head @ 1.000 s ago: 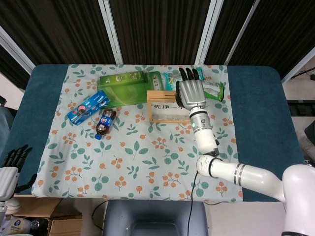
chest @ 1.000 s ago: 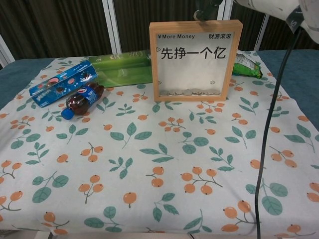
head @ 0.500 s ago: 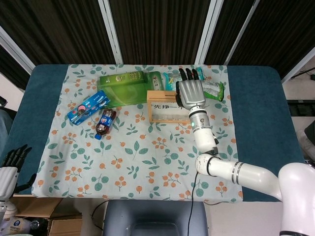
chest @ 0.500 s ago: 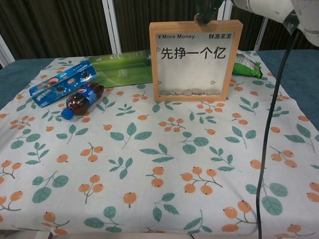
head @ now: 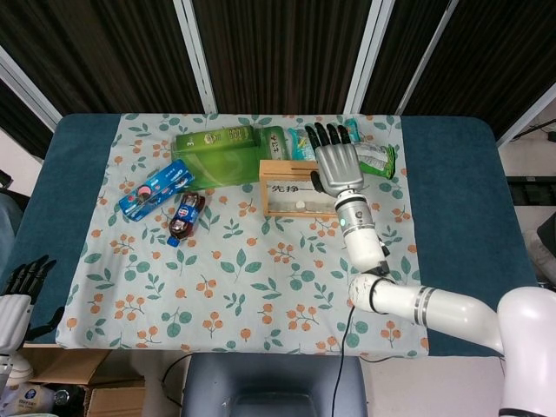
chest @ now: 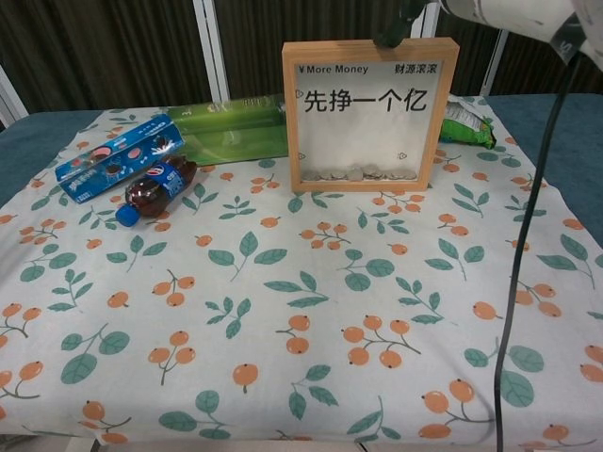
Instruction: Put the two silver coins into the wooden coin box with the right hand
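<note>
Wooden and square, the coin box is standing upright on the flowery cloth in the head view. The right hand is hovering over the box's right end, palm down, with its fingers stretched out flat and apart. I cannot tell if it is holding a coin. A green packet is lying just left of the box, with a blue packet and a small cola bottle further left. The left hand is hanging well away from the box, over the table's near left corner, fingers apart.

From the chest view, the coin box is facing us. Silver coins are lying in a row along its bottom, behind the clear front. One dark fingertip is touching the box's top edge.
</note>
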